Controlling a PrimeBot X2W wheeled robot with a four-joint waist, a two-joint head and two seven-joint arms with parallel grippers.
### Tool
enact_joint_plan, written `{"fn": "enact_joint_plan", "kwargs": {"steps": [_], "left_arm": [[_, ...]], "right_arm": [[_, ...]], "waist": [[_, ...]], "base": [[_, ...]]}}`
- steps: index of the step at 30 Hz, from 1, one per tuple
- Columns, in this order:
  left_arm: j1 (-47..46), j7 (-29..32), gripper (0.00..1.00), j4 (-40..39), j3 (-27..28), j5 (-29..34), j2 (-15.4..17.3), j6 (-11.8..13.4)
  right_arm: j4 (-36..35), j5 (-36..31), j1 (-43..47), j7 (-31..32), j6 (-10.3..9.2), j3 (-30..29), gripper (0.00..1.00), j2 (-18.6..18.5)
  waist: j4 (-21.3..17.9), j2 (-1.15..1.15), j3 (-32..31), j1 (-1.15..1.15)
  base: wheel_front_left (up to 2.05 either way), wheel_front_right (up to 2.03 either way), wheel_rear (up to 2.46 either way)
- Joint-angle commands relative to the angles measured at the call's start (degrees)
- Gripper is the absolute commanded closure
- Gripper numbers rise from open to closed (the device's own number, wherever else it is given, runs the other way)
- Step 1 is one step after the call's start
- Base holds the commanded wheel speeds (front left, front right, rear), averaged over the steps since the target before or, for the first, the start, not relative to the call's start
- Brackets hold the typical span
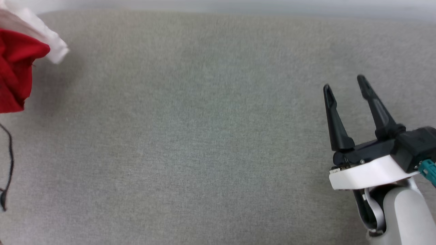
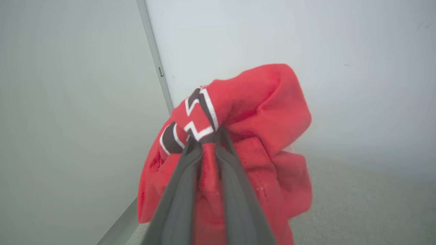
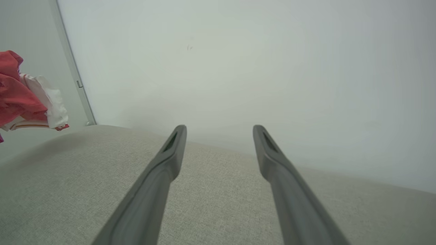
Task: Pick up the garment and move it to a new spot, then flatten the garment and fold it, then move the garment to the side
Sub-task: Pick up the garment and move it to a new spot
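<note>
The left gripper has its two dark fingers clamped on a bunched red shirt, which hangs at the far left edge of a grey cloth surface, apparently lifted clear of it, while the right gripper hovers at the right, fingers spread apart.

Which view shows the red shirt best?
Left wrist view: the shirt is close up, clamped in the left gripper, black number showing. Head and right wrist views show a red-and-white bunch at their left edge.
</note>
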Motion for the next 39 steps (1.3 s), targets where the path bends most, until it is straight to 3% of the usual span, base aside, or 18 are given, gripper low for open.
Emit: {"fn": "enact_joint_plan", "kwargs": {"steps": [1,10,17,25,30,38,39], "left_arm": [[-0.72,-2.83,1.00,0.53,-0.72,0.48,-0.96,-0.25],[1.93,-9.27,1.00,-1.37,-5.30,1.96,-7.41,-0.03],[8.89,-5.76,1.00,-11.25,-10.85,2.56,-15.41,0.63],[16.77,-1.79,1.00,-22.30,-19.38,0.99,-23.89,-1.39],[22.36,-0.89,1.00,-23.83,-25.56,0.52,-26.40,-1.91],[30.72,2.73,1.00,-20.41,-32.54,-1.71,-27.29,-2.40],[31.65,3.10,0.78,-20.03,-33.27,-2.15,-27.36,-2.45]], "right_arm": [[0.55,0.28,1.59,-0.28,-0.02,-0.39,0.00,0.47],[1.07,0.68,6.27,0.70,-0.02,-1.24,0.00,1.34],[0.64,0.81,8.50,1.79,-0.02,-2.09,0.00,1.49],[-0.27,1.64,10.35,2.88,-0.02,-3.73,0.00,1.48],[-0.66,2.48,10.38,2.51,-0.02,-3.79,0.00,1.48],[0.22,3.51,9.56,1.30,-0.02,-4.03,0.00,1.48],[0.45,3.68,9.42,1.05,-0.02,-4.01,0.00,1.48]], "waist": [[-1.16,0.00,-4.56,0.00],[-6.25,0.00,-11.34,0.00],[-12.57,0.00,-14.07,0.00],[-17.53,0.00,-13.82,0.00],[-18.79,0.00,-11.85,0.00],[-18.31,0.00,-9.17,0.00],[-18.09,0.00,-8.97,0.00]], "base": [[0.00,0.00,0.00],[0.00,0.00,0.00],[0.00,0.00,0.00],[0.00,0.00,0.00],[0.00,0.00,0.00],[0.00,0.00,0.00],[0.00,0.00,0.00]]}}
